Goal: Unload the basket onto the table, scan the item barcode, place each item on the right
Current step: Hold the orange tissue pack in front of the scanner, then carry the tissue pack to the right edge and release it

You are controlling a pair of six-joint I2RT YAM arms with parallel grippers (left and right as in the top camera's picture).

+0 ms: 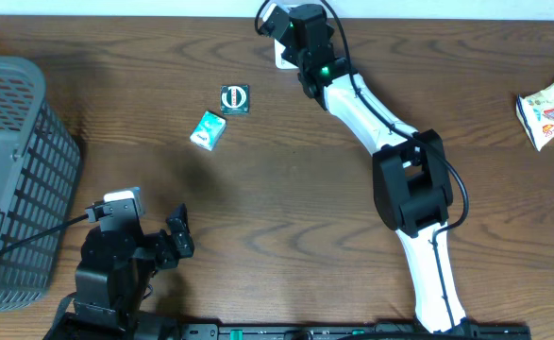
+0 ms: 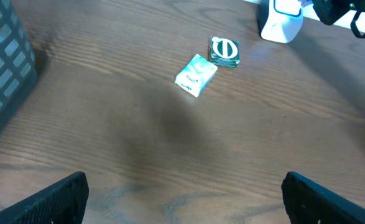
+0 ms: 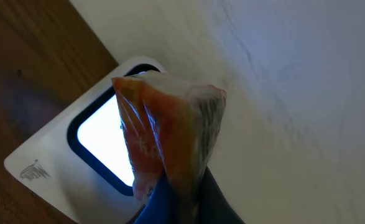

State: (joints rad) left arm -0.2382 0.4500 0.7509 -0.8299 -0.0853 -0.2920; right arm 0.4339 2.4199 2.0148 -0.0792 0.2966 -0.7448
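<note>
I have my right hand [image 3: 182, 198] clamped on the crinkly orange plastic packet [image 3: 163, 124], which is up against the white scanner [image 3: 51, 171] and its lit window. The barcode probably faces the window, but I see no sign it has read. My left hand [image 1: 178, 234] gapes wide, empty.

Orange crinkled packet [image 3: 170, 137], upright, before white scanner [image 3: 58, 177], window lit

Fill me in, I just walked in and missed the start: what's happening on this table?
The right gripper is shut on an orange packet, holding it in front of the lit window of the white scanner at the far edge of the table. The left gripper hangs open and empty near the front. A light green packet and a dark green sachet lie apart from both arms; a gray basket sits left.
</note>
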